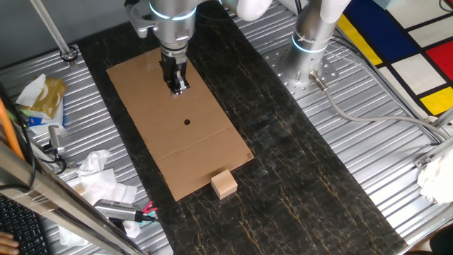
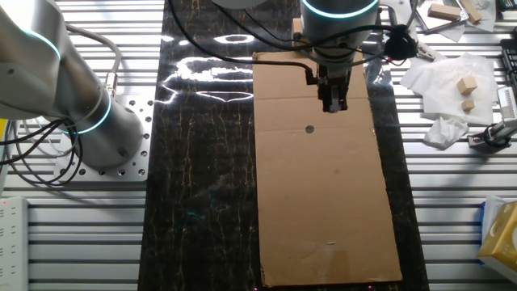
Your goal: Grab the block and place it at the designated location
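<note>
The block (image 1: 224, 184), a small pale wooden cube, sits at the near edge of the brown cardboard sheet (image 1: 156, 92), half on the dark tabletop. In the other fixed view the arm hides nearly all of it. The designated location, a small black dot (image 1: 187, 121) (image 2: 309, 128), lies mid-sheet. My gripper (image 1: 178, 86) (image 2: 334, 105) points straight down over the sheet's far half, a short way beyond the dot and far from the block. Its fingers look shut, with nothing between them.
A second arm's base (image 1: 311, 42) (image 2: 73, 105) stands on the metal table beside the dark mat. Crumpled white paper (image 1: 99, 177), pens (image 1: 120, 209) and a keyboard (image 1: 18, 227) crowd one side. Spare wooden cubes (image 2: 466, 85) lie on tissue.
</note>
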